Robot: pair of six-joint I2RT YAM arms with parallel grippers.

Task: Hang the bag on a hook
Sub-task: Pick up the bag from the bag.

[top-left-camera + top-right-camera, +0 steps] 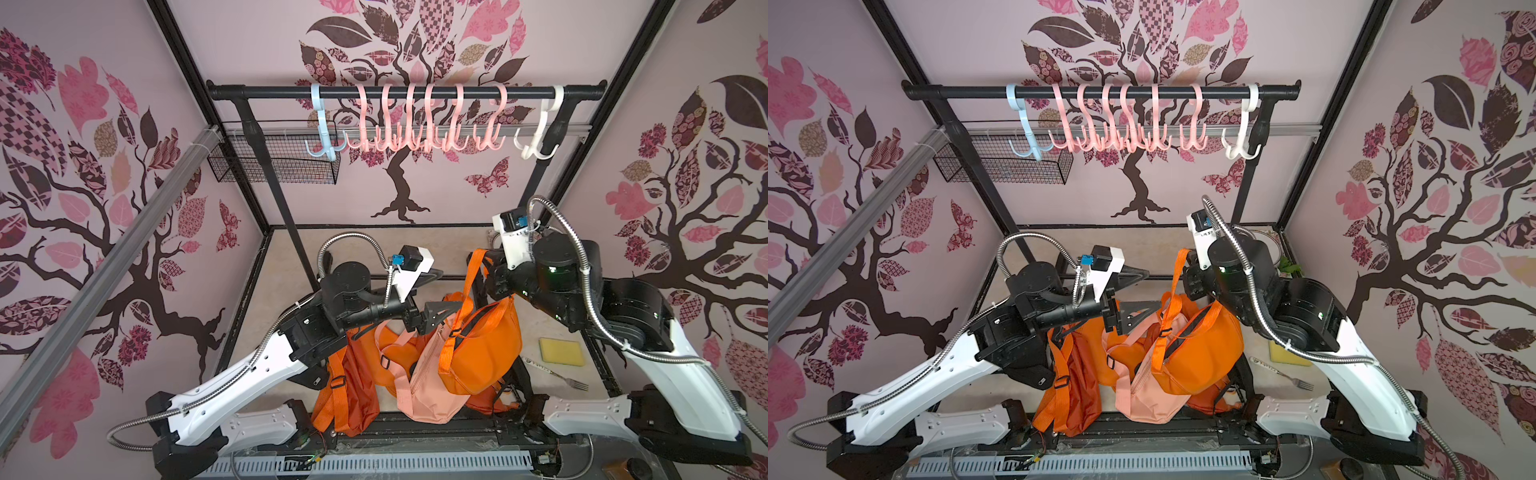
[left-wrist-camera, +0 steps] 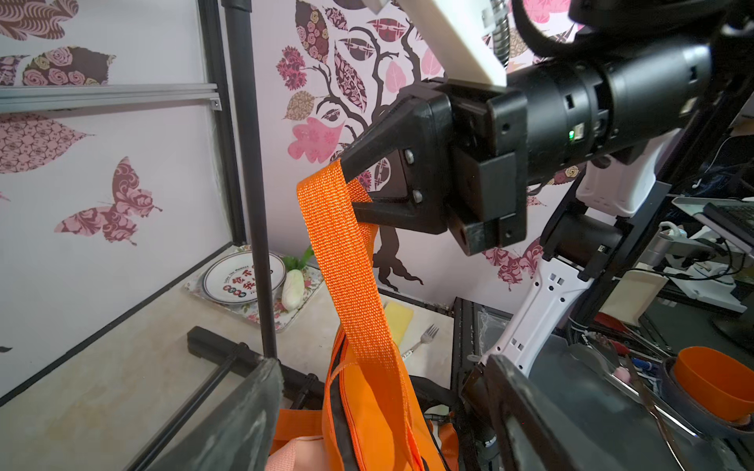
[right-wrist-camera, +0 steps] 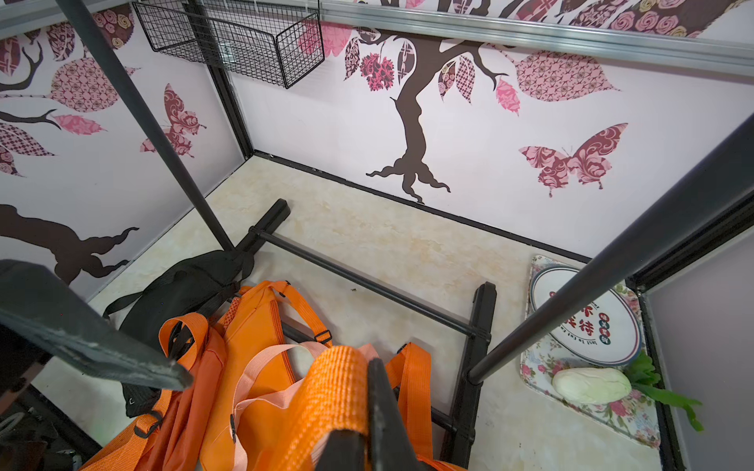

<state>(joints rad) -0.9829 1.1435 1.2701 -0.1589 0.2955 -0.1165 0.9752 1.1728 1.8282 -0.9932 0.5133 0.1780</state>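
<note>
A rail [image 1: 270,92] carries hooks [image 1: 399,143]. The orange bag [image 1: 482,353] hangs over a heap of bags [image 1: 353,386] on the bench [image 1: 374,249], its strap [image 2: 347,265] pinched by the jaws of the right gripper [image 2: 351,189]. The jaws of the left gripper [image 1: 436,296] stand spread. A tray [image 3: 542,367] holds a plate [image 3: 587,322].

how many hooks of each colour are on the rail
blue hook: 1
pink hooks: 6
white hook: 1
total: 8
</note>
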